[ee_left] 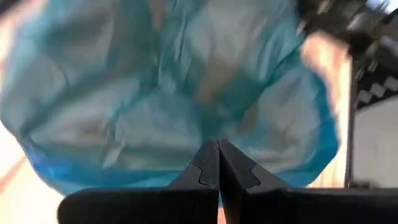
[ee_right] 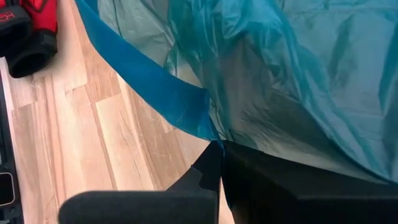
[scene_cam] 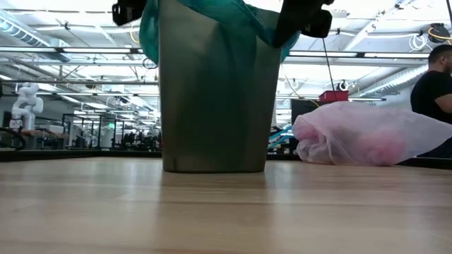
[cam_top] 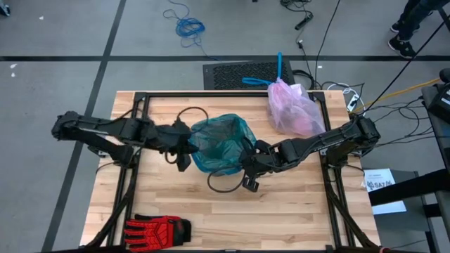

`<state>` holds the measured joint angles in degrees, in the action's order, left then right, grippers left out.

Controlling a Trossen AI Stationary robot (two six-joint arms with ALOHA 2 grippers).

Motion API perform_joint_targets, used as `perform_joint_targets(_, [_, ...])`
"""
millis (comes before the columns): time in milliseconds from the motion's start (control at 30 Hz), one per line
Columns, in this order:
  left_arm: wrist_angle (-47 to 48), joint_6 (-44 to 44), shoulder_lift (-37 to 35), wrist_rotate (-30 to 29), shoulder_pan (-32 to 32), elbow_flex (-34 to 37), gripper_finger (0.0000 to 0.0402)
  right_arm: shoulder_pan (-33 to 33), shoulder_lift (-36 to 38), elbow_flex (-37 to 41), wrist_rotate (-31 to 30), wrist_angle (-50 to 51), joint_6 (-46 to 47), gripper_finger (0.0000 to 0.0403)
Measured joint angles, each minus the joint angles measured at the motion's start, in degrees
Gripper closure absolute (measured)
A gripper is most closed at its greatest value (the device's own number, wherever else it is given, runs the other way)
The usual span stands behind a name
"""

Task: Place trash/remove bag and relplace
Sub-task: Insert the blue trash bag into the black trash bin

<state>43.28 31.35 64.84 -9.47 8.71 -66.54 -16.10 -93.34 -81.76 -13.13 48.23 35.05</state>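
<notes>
- The thin, translucent pale pink plastic liner bag (cam_top: 294, 109) lies slumped on its side at the far right of the pale wooden table (cam_top: 211, 218), its blue drawstrings (cam_top: 271, 76) trailing over the far edge.
- It looks knotted shut, with something soft bunched inside. I judge it light, limp and slippery: it will sag and swing when lifted, and the film could tear if pinched mid-wall.
- The gathered neck by the drawstrings is the sensible hold; the strings themselves give a stronger loop.
- The left gripper (cam_top: 184, 149) sits at the near-left rim of the grey-green waste bin (scene_cam: 215, 99), fingers (ee_left: 208, 167) pressed fully together, tips above the teal translucent plastic bag (cam_top: 221, 140). Whether any film is caught between them I cannot tell.
- The right gripper (cam_top: 249, 163) is at the bin's near-right rim, also closed, with the teal bag's folded hem lying at its tips.
- Both grippers are busy at the bin; the pink bag rests well apart from them, behind the right arm's forearm, untouched.
- A red-and-black work glove (cam_top: 158, 228) lies at the near edge, clear of everything.
- A person (scene_cam: 434, 77) is in the room beyond the table.
</notes>
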Motion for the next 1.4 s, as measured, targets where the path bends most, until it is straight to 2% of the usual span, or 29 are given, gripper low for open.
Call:
perform_joint_targets(167, [4.4, -0.1, 1.4, 6.4, -1.9, -0.2, 0.0401, 0.0, 0.0, 0.0, 0.0, 0.0, 0.0, 0.0403])
perform_joint_targets(300, [5.5, 3.3, 1.1, 9.1, -0.6, -0.3, 0.0402, 0.0, 0.0, 0.0, 0.0, 0.0, 0.1, 0.0403])
perform_joint_targets(633, [6.1, 8.8, 0.9, 7.7, 4.2, -0.3, 0.0402, 0.0, 0.0, 0.0, 0.0, 0.0, 0.3, 0.0403])
perform_joint_targets(1400, [5.6, 5.7, 0.9, 5.5, 4.0, -2.6, 0.0402, 0.0, 0.0, 0.1, 0.0, 0.0, 0.7, 0.0403])
